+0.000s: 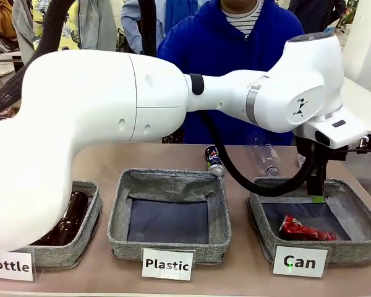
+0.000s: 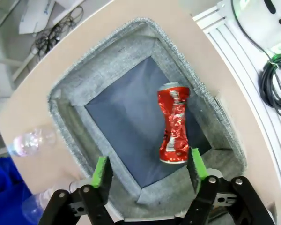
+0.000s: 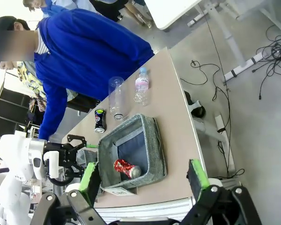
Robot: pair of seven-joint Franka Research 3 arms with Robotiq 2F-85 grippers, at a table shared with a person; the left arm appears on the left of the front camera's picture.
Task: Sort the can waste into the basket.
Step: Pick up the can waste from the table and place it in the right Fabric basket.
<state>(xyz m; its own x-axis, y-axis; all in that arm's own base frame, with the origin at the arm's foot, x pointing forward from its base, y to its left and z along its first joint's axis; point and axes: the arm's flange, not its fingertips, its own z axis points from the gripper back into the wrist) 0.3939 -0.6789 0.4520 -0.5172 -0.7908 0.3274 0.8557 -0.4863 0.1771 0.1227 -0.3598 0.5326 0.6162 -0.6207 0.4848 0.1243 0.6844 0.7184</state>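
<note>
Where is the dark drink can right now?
In the front view, the dark can sits on the table just right of centre, behind the far right corner of the Plastic basket and left of a clear plastic bottle.

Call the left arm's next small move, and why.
Probably raise the left gripper straight up, clear of the basket. Its jaws stand open with nothing between them, the crushed red can lies on the basket's lining, and the dark can waits on the table behind the baskets.

Brown bottle (image 1: 71,218), Plastic basket (image 1: 120,213), clear bottle (image 1: 268,158), perhaps plastic
</note>
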